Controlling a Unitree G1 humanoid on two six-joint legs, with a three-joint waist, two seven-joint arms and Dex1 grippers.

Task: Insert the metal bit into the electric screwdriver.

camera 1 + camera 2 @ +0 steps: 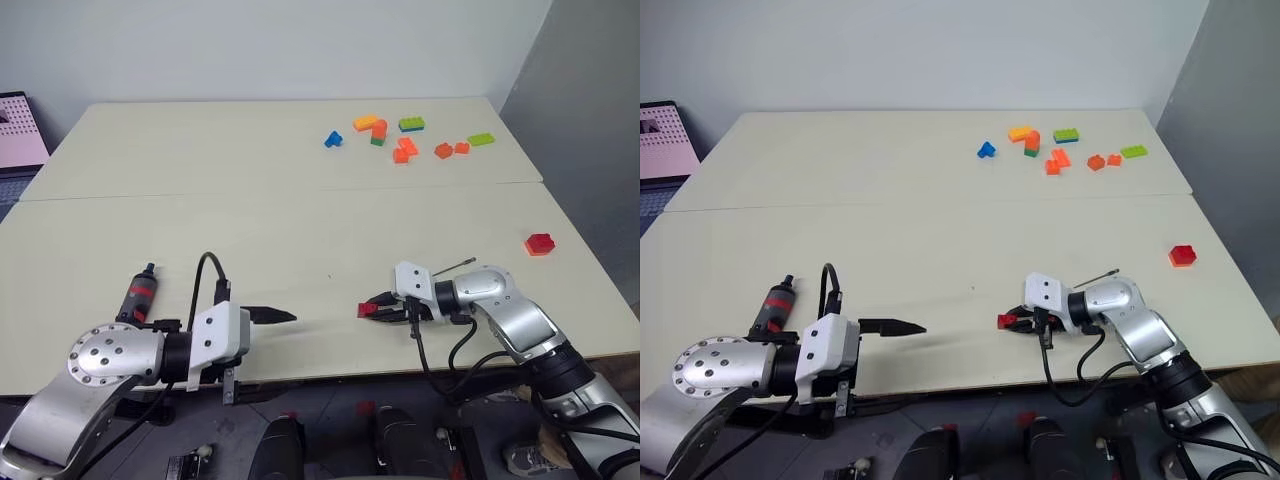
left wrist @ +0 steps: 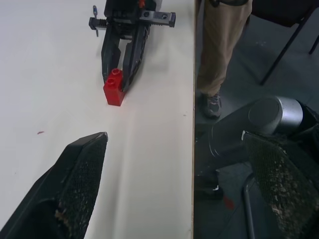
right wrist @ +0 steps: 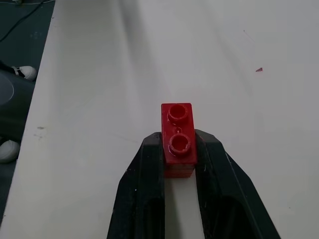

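Observation:
The electric screwdriver (image 1: 141, 292), black with red bands, lies on the table near its front left, just behind my left arm. The metal bit (image 1: 457, 265), a thin dark rod, lies on the table right behind my right wrist. My right gripper (image 3: 178, 145) points left, low over the table, and is shut on a small red brick (image 3: 176, 119) that is held above the table. My left gripper (image 2: 174, 144) is open and holds nothing, one finger (image 1: 272, 316) over the table and the other past the front edge. It points at the right gripper across a short gap.
Several coloured bricks (image 1: 400, 135) are scattered at the back right of the table (image 1: 250, 210). Another red brick (image 1: 539, 244) sits near the right edge. A person's legs (image 2: 219, 50) stand close to the table's front edge, beside a chair.

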